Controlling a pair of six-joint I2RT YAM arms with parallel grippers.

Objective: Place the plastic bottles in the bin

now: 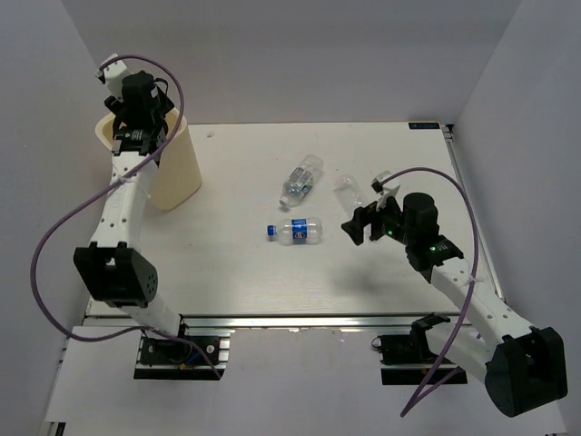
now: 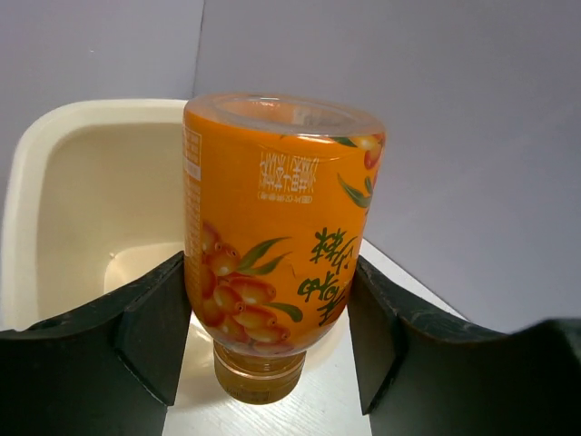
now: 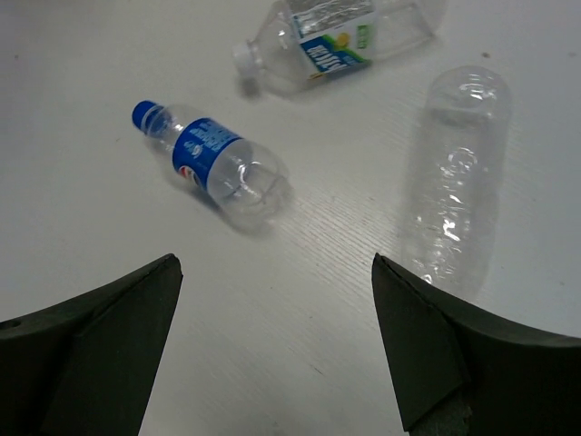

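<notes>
Left gripper (image 2: 266, 300) clamps the orange bottle (image 2: 272, 209) across its body, cap down, long axis upright. The bin (image 2: 54, 182) opens just beyond the jaws, to their left.

Right gripper (image 3: 275, 263) is spread wide and empty. The blue-label bottle (image 3: 218, 163) lies ahead-left, slantwise. The unlabelled clear bottle (image 3: 458, 173) lies ahead-right, axis running away. Right arm is nearer both.

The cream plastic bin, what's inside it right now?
Bare walls and a patch of floor show inside the tall cream plastic bin; the short orange plastic bottle in the left jaws hides the rest.
</notes>
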